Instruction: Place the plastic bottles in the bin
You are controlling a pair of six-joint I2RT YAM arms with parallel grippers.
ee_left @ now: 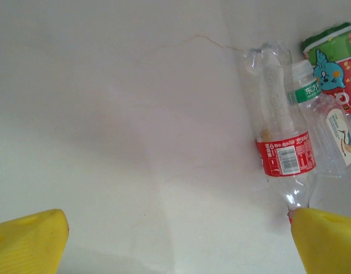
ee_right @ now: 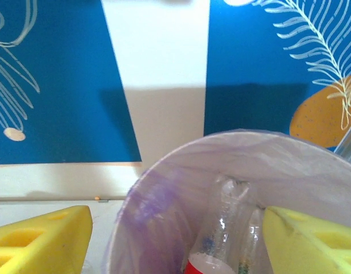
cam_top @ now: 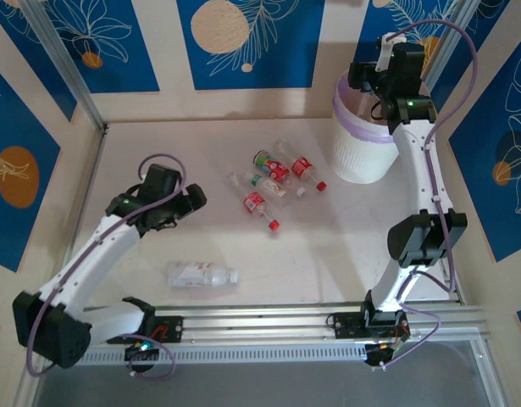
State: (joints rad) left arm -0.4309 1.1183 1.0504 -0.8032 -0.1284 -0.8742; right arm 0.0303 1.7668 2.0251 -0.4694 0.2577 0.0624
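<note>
Left gripper (cam_top: 192,202), mine, hangs wide open and empty at centre-left of the overhead view. My right gripper (cam_top: 363,80) is over the bin (cam_top: 362,161) at upper right. The loose plastic bottles (cam_top: 273,182) cluster mid-frame, with a lone bottle (cam_top: 201,274) lower left.

Left wrist view: a red-labelled bottle (ee_left: 281,142) lies at right, its neck just beside my lower-right finger. Closing from here would likely catch only air.

Right wrist view: my fingers stand apart above the lilac-lined rim, gripping nothing. A dropped bottle (ee_right: 221,228) rests inside. Dipping lower could snag the liner.
</note>
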